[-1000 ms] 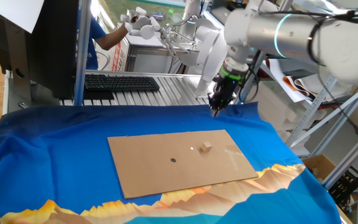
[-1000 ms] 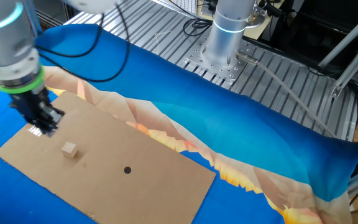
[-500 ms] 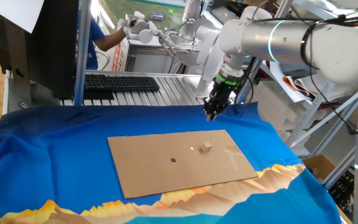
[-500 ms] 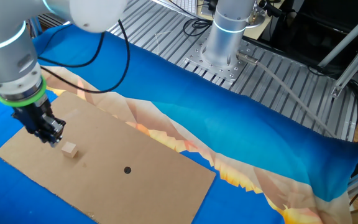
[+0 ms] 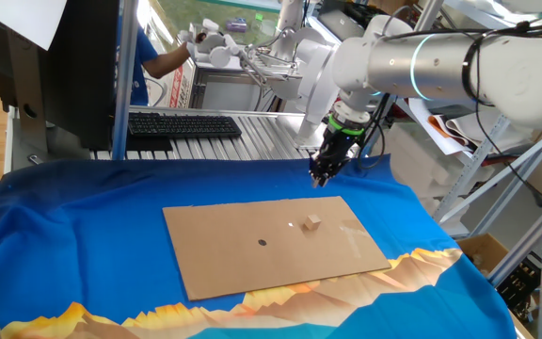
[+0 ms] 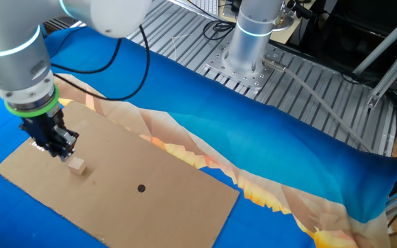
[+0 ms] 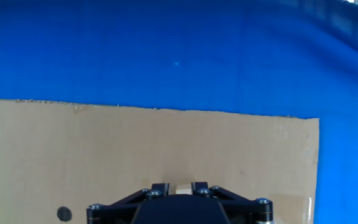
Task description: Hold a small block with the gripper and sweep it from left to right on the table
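hand view cuts off the gripper [image 7: 173, 188] at the bottom edge, so only its fingertips show, slightly parted, grasping nothing. the small block [image 6: 78, 166] peeks between them there, lying on the cardboard [image 6: 157, 172] of the blue tabletop [image 6: 288, 151], just below the gripper.
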